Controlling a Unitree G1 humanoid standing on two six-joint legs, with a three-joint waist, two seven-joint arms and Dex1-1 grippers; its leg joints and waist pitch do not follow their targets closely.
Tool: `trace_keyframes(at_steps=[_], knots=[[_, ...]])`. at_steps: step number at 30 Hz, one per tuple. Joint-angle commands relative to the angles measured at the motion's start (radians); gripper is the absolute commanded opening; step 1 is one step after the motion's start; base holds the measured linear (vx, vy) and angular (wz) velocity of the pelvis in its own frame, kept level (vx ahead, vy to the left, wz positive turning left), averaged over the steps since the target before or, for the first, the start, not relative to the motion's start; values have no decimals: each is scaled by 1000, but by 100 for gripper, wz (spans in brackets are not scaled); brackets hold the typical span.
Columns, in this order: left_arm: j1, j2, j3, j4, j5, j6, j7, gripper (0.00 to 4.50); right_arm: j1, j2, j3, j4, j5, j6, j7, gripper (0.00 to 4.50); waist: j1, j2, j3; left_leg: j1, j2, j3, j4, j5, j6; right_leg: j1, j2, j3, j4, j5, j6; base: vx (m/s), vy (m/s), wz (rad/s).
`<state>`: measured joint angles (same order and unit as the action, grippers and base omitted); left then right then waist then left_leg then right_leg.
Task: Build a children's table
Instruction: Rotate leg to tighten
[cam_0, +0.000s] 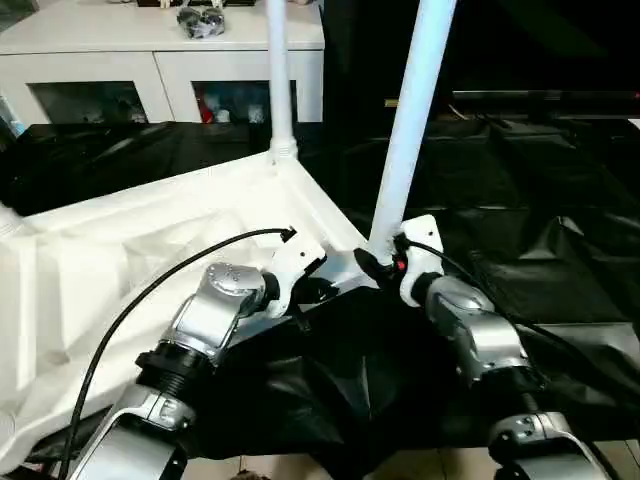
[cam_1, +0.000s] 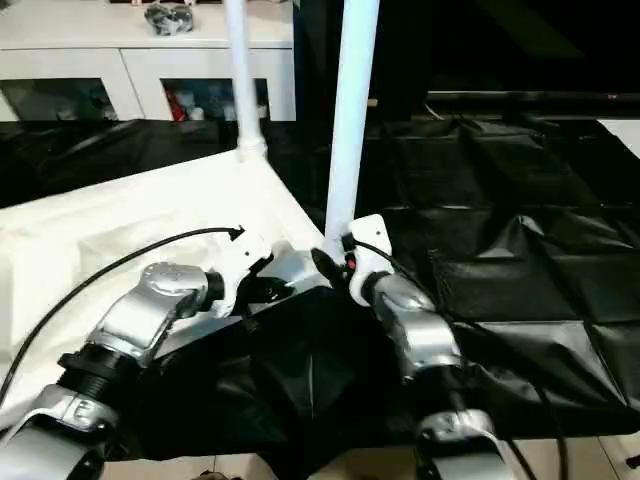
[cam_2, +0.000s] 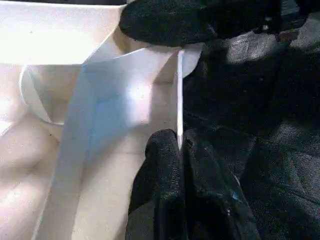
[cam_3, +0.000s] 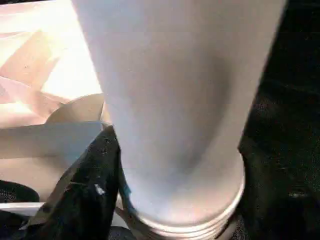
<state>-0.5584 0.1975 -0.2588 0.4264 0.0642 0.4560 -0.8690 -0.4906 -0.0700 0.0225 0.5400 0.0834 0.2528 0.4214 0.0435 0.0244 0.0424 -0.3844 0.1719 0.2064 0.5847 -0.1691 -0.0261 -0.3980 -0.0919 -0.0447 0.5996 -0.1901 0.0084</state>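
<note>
I seem to be working in a home-like room, perhaps a staged one. Ahead of me stands a white cabinet (cam_0: 160, 60) with glass doors (cam_0: 85, 100), and small colourful things sit behind the glass, too blurred to name. A small grey object (cam_0: 200, 20) rests on its top. My work surface is draped in crinkled black sheeting (cam_0: 520, 220), which suggests a set-up test area. Behind it the room is dark.

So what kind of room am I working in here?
Likely a staged indoor test room: a white cabinet with glass doors at the back, black sheeting over the work surface, and the upturned tabletop on it.
</note>
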Motion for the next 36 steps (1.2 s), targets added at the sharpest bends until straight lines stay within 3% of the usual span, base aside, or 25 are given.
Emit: trace_keyframes(at_steps=[1, 5, 8, 12, 14, 19, 21, 24, 32, 36], knots=[[-7, -35, -37, -66, -40, -24, -44, 0, 24, 31, 80, 54, -5, 24, 53, 352, 3, -1, -53, 23, 56, -38, -85, -347, -25, 27, -55, 37, -84, -283, -191, 0, 0, 0], [17, 19, -63, -104, -60, -89, -141, 0, 42, -30, 122, -29, 16, -32, 230, 366, 4, -3, -56, 16, 55, -36, -81, -309, 1, 35, -57, 37, -78, -221, -202, 0, 0, 0], [29, 47, -74, -129, -69, -89, -189, 0, 55, -78, 153, -72, 15, -68, 324, 366, 11, -4, -61, 18, 55, -29, -71, -230, 42, 38, -55, 37, -67, -105, -238, 0, 0, 0], [42, 96, -85, -158, -87, -103, -275, 0, 91, -160, 201, -155, 38, -53, 489, 366, 22, -2, -60, 19, 58, -29, -69, -206, 67, 41, -54, 34, -63, -87, -253, 0, 0, 0], [43, 131, -91, -158, -92, -144, -328, 0, 121, -242, 240, -228, 59, -11, 621, 366, 27, -4, -58, 24, 61, -28, -71, -229, 62, 38, -51, 34, -66, -122, -250, 0, 0, 0], [40, 149, -91, -160, -100, -150, -359, 0, 141, -291, 258, -271, 72, 20, 697, 366, 40, -7, -53, 28, 65, -28, -76, -273, 35, 32, -55, 37, -72, -211, -234, 0, 0, 0], [36, 169, -83, -160, -112, -153, -390, 0, 165, -345, 280, -321, 93, 65, 784, 366, 46, -14, -53, 27, 65, -29, -76, -277, 28, 34, -58, 39, -72, -239, -225, 0, 0, 0], [37, 172, -81, -159, -113, -156, -398, 0, 170, -351, 281, -329, 103, 78, 797, 343, 46, -10, -53, 25, 65, -28, -76, -270, 26, 31, -58, 39, -72, -230, -226, 0, 0, 0], [48, 175, -87, -167, -121, -155, -417, 0, 171, -334, 276, -344, 107, 110, 779, 283, 46, -14, -57, 23, 62, -29, -73, -240, 30, 35, -59, 37, -67, -194, -234, 0, 0, 0], [49, 154, -70, -158, -115, -138, -365, 0, 182, -309, 269, -328, 89, 118, 725, 279, 45, -15, -56, 22, 62, -30, -73, -240, 29, 34, -60, 38, -67, -202, -232, 0, 0, 0]])
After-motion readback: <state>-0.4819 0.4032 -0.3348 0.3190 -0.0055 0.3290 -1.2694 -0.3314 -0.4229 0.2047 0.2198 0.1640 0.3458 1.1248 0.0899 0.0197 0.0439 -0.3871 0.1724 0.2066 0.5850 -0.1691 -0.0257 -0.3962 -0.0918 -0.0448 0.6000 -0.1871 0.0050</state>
